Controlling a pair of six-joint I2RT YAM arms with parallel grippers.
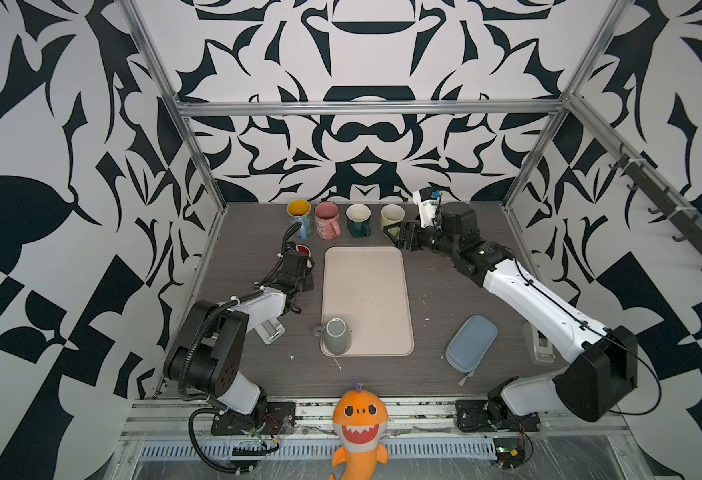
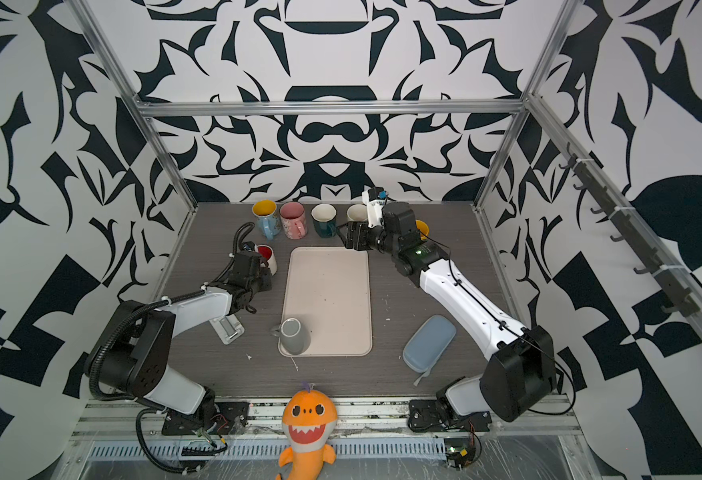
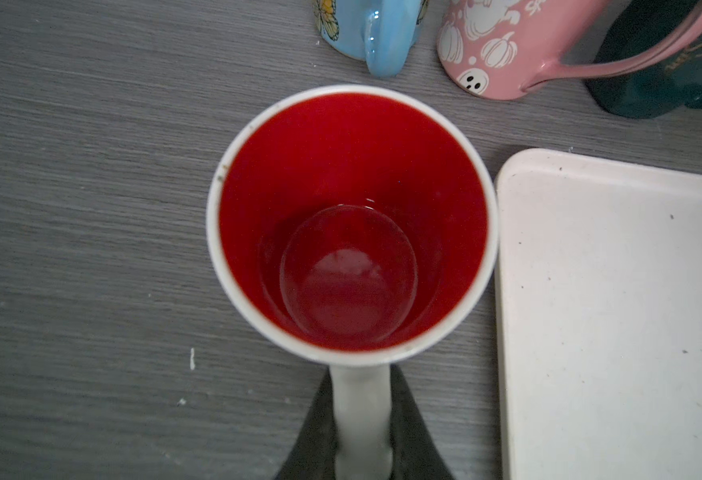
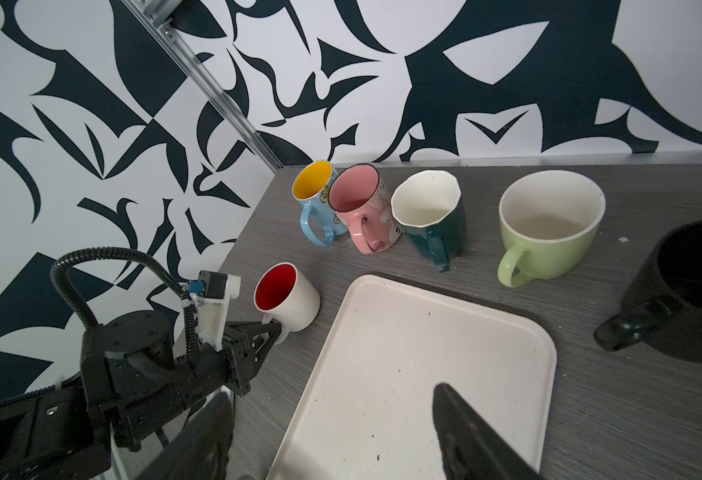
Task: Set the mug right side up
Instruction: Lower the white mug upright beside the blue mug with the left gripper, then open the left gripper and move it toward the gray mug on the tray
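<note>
A white mug with a red inside (image 3: 349, 224) stands mouth up on the dark table, just left of the cream tray (image 1: 366, 291). My left gripper (image 3: 362, 374) is shut on its white handle, a dark finger on each side; the right wrist view shows the same grip (image 4: 272, 330). In both top views a grey mug (image 1: 337, 336) (image 2: 295, 336) sits base up on the tray's near left corner. My right gripper (image 4: 332, 415) hangs open over the tray's far end (image 1: 391, 232) with nothing between its fingers.
Along the back stand a blue mug (image 1: 299, 214), a pink mug (image 1: 327, 218), a dark green mug (image 1: 358, 219) and a light green mug (image 1: 391, 216). A black mug (image 4: 694, 291) sits by the right arm. A blue-grey case (image 1: 471, 343) lies right of the tray.
</note>
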